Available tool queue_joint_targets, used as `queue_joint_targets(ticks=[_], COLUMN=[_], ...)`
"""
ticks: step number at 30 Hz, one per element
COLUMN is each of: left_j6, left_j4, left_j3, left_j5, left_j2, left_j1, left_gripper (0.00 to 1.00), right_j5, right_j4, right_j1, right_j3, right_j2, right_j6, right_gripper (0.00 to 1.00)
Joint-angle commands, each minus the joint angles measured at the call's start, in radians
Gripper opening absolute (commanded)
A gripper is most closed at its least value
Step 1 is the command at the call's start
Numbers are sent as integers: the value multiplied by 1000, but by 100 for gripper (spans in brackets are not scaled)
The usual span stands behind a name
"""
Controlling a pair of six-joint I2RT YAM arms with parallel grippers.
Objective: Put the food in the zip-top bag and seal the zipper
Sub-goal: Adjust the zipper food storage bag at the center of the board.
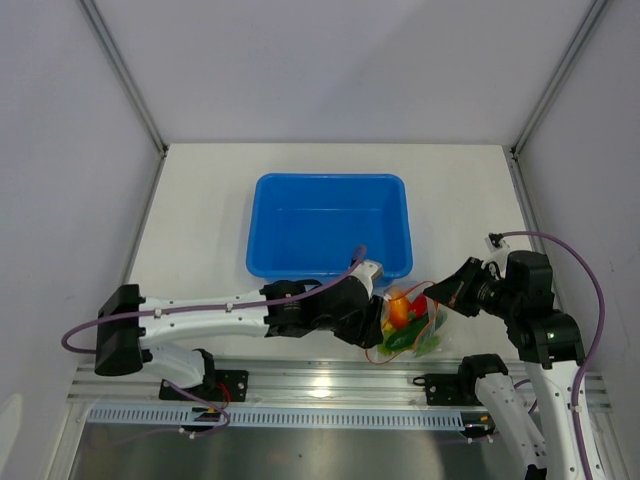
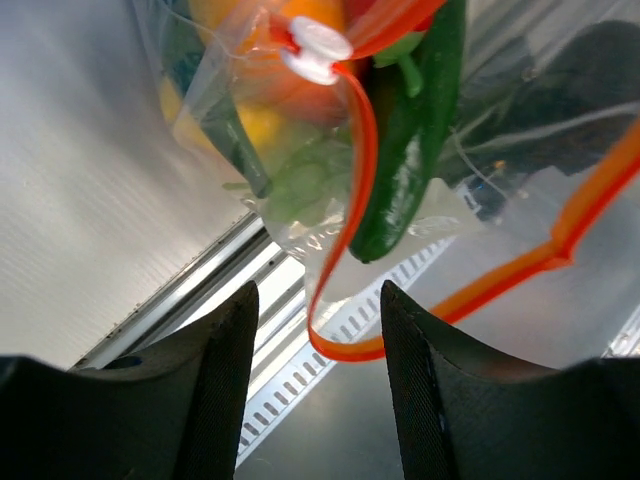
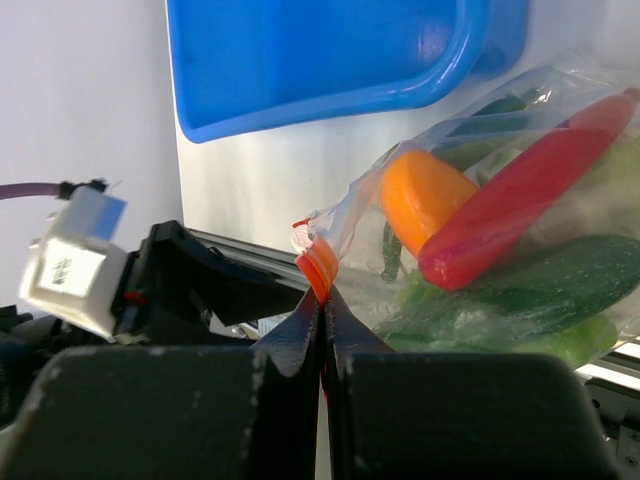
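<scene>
Your zip-top bag (image 1: 415, 325) sits at the near right of the table, between the two claws, just near of the blue tub (image 1: 330, 178). The food appears to be loaded: red chili (image 3: 520, 190), orange fruit (image 3: 425, 190) and dark green cucumber (image 2: 415, 150) show through the plastic.

The right gripper (image 3: 322, 300) is pressed together on one end of the zipper (image 2: 360, 150). The left gripper (image 2: 317, 295) stands apart, clamped on nothing; a slack loop of the strip hangs between its fingers.

The white slider (image 2: 315, 50) lies straight ahead of the left claw, beyond its fingertips, so the left arm is the nearer one. In my judgement the strip needs drawing taut left to right before sealing.

Room is tight: tub wall on the far side, aluminium rail (image 1: 330, 380) on the near side.
</scene>
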State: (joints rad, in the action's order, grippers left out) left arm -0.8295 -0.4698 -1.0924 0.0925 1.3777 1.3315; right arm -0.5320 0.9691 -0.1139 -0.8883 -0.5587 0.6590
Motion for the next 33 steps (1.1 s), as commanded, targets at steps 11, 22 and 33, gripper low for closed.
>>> queue_joint_targets(ticks=[11, 22, 33], left_j6=[26, 82, 55], left_j4=[135, 195, 350], left_j3=[6, -34, -31], left_j5=[-243, -381, -573], left_j2=[98, 29, 99], left_j1=[-87, -261, -308], left_gripper=[1, 1, 0], right_j5=[-17, -107, -132], right_j4=[-18, 48, -49], right_j1=[-3, -3, -53], right_j3=[-12, 35, 98], right_j2=[3, 46, -44], right_j6=[-36, -67, -73], right_gripper=[0, 0, 0])
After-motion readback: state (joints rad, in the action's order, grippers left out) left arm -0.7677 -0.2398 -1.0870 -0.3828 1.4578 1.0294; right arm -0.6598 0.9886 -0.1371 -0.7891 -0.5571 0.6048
